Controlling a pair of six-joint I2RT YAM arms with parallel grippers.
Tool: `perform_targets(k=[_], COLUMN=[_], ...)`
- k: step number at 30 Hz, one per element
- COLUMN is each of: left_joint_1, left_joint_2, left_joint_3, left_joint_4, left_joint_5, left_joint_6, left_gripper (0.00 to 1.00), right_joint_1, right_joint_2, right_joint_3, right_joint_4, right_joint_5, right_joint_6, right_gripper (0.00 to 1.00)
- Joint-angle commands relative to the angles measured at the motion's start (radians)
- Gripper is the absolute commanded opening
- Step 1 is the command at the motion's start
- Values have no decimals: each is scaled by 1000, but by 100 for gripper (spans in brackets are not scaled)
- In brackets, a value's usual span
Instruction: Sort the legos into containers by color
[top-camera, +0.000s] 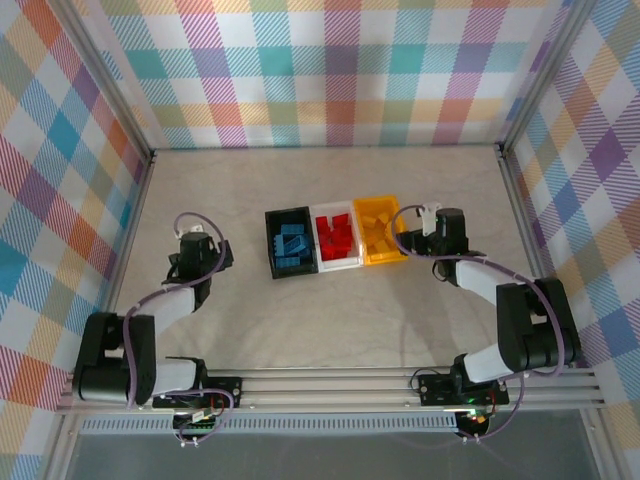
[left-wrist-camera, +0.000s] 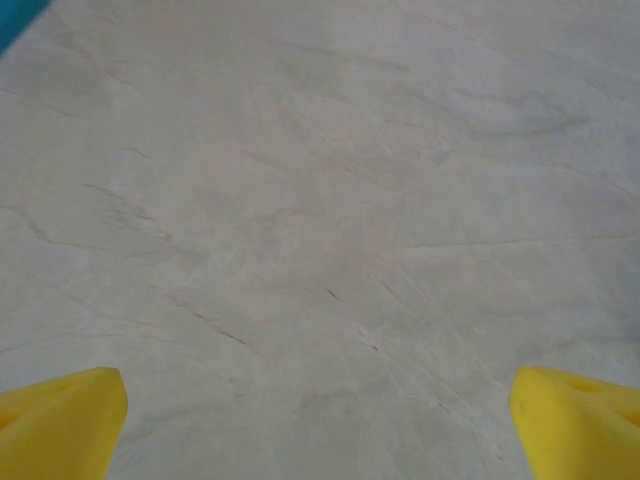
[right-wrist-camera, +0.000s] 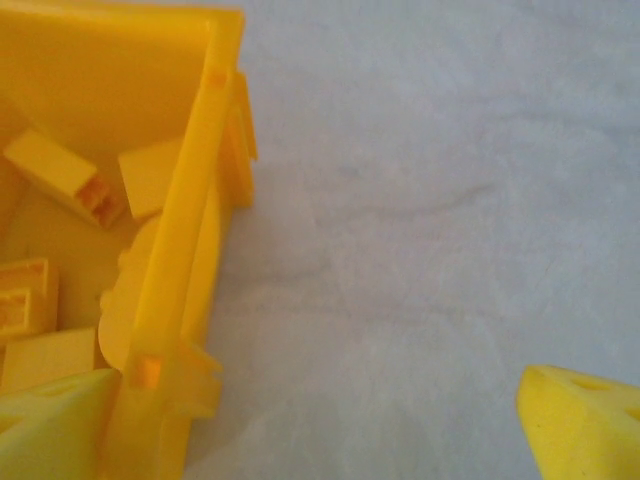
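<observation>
Legos (top-camera: 337, 240) binned mid-table: blue in black container (top-camera: 270, 245), red in white container (top-camera: 340, 266), yellow in yellow container (right-wrist-camera: 190, 200). My right gripper (right-wrist-camera: 320, 425) wide, empty, over yellow container's right wall; my left gripper (left-wrist-camera: 320, 420) wide, empty, above table (left-wrist-camera: 320, 200). Sorting looks finished — next: retract 2 arms.

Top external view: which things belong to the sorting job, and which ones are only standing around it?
Belong to the job:
black bin holding blue legos
white bin holding red legos
yellow bin holding yellow legos

Not part of it:
checkered walls
aluminium rail
</observation>
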Motion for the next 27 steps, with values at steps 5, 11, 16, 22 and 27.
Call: perform_targets(k=[5,11,16,22,27], left_joint_1=[17,17,12,2,3], left_joint_2=[149,237,241,241,243], left_joint_3=[2,-18,-19,-9,-8], left_joint_4=[382,483,494,477,474], left_joint_5=[185,238,235,233,233], left_joint_6=[96,120,124,137,136], left_gripper=[98,100,100,100,100], right_joint_1=[-53,-86,-141,-153,-153], right_joint_2=[11,10,60,74,74], right_joint_3=[-131,-216,-191,-207,-207], right_joint_4=[313,486,481,519,519], right_joint_5=[-48,-20,-68,-93,-93], right_joint_6=[17,88,140,142,143], right_gripper=[99,100,100,100,100])
